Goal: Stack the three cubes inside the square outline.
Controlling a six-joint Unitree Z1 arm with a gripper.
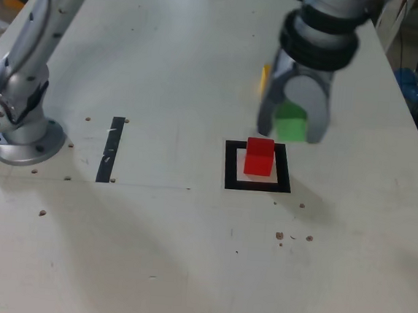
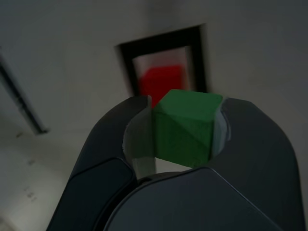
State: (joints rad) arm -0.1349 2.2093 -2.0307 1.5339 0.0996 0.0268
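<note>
Gripper (image 1: 292, 123) right of centre, closed on green cube (image 1: 291, 124), red cube (image 1: 259, 156) inside square outline (image 1: 230, 166) just below, yellow cube (image 1: 263, 76) behind gripper.

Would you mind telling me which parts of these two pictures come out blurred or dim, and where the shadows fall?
In the exterior view the gripper and its green cube are smeared by motion, while the red cube and square outline stay crisp; soft shadows lie across the table. The wrist view is dim: the green cube is fairly sharp, the red cube behind it blurred.
</note>
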